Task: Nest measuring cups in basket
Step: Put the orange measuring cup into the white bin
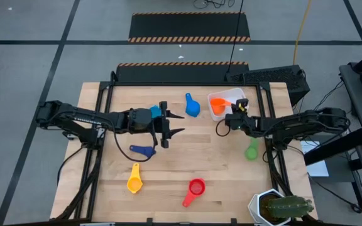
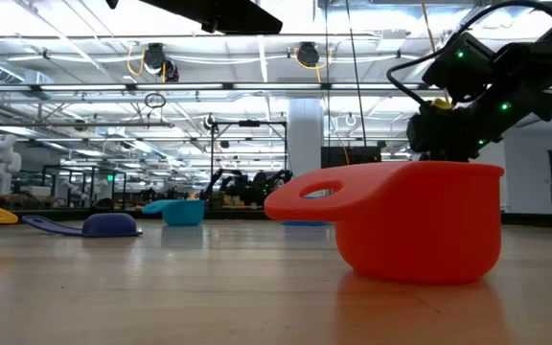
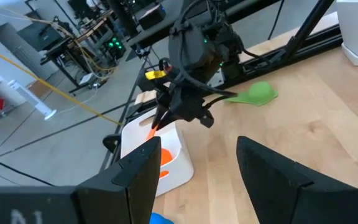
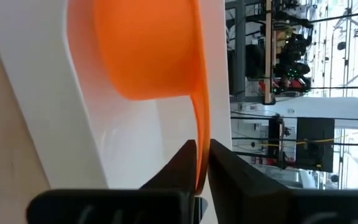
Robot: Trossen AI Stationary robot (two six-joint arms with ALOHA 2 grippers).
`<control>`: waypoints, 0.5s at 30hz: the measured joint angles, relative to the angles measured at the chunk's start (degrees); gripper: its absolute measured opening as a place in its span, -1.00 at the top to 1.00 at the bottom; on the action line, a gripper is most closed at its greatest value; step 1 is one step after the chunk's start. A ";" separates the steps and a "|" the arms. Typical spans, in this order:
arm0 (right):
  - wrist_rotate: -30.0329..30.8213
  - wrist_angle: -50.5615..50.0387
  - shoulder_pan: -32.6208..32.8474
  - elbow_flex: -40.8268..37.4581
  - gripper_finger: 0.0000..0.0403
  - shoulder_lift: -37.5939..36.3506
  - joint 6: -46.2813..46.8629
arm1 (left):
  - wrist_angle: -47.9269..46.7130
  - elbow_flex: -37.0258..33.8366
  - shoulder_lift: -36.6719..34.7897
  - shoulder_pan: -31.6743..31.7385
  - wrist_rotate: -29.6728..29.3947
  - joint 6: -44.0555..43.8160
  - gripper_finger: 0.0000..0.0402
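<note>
High view is laying out the whole counter (image 1: pixel 187 157): the right gripper (image 1: pixel 233 119) is reaching to the white basket (image 1: pixel 230 97) near the far right corner, where the orange cup (image 1: pixel 217 105) is sitting inside. Right wrist view is adding what that overhead picture cannot resolve: the fingers (image 4: pixel 182 163) are clenched on the orange cup's flat handle, with the cup's bowl hanging against the basket's inner wall. Left wrist view is confirming the orange cup (image 3: pixel 164 155) in the basket (image 3: pixel 171 163) under the right gripper (image 3: pixel 185 112).

The left gripper (image 1: pixel 171 124) is hovering over the middle of the counter with its jaws spread wide and nothing between them. A light blue cup (image 1: pixel 154 112) is lying by its wrist, a blue cup (image 1: pixel 191 106) just beyond its fingertips, and a navy cup (image 1: pixel 144 150) nearer the front. The yellow cup (image 1: pixel 134 181) and red cup (image 1: pixel 195 188) are sitting toward the front edge, and the green cup (image 1: pixel 251 150) is lying at the right side. Low view is showing the red cup (image 2: pixel 420 220) large in front.
</note>
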 joint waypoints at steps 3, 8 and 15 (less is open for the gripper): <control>-0.02 -0.42 -0.34 -0.02 0.82 0.00 -0.04 | -0.04 0.00 0.00 0.02 0.02 0.10 -0.06; -0.35 -0.98 -0.36 -0.02 0.69 0.00 0.35 | -0.22 0.00 0.00 0.02 0.02 0.35 -0.06; -2.98 -3.86 -1.32 -0.06 0.43 -0.01 3.96 | -0.31 0.00 -0.01 0.02 0.02 0.33 -0.06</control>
